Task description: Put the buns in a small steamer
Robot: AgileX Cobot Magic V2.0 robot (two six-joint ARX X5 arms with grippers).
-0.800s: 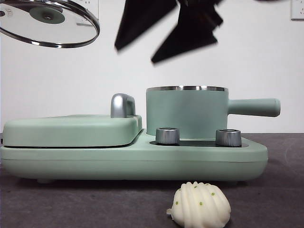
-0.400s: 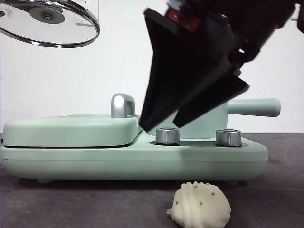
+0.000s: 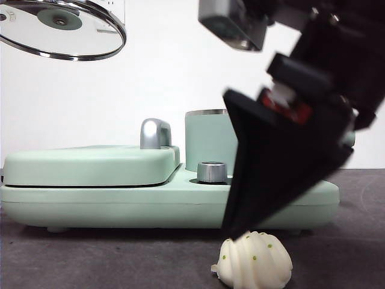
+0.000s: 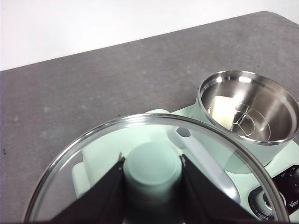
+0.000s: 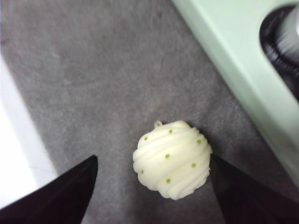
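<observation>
Since prev frame the right gripper [image 5: 152,186] has dropped from in front of the small steamer [image 3: 207,141] to just above the pleated bun [image 5: 172,158]. Bun lies on the table [image 5: 93,70] in front of the steamer base, pleats slanting. Jaws wide, straddling the bun, touching nothing. Left gripper [image 4: 152,186] clamps the lid knob [image 4: 152,169], lid [image 3: 63,30] held up beside the steamer; smooth bun [image 4: 223,111] inside.

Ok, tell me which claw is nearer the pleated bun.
Right. The right claw is open just above the pleated bun, straddling it. The left claw is up high, shut on the lid knob.
</observation>
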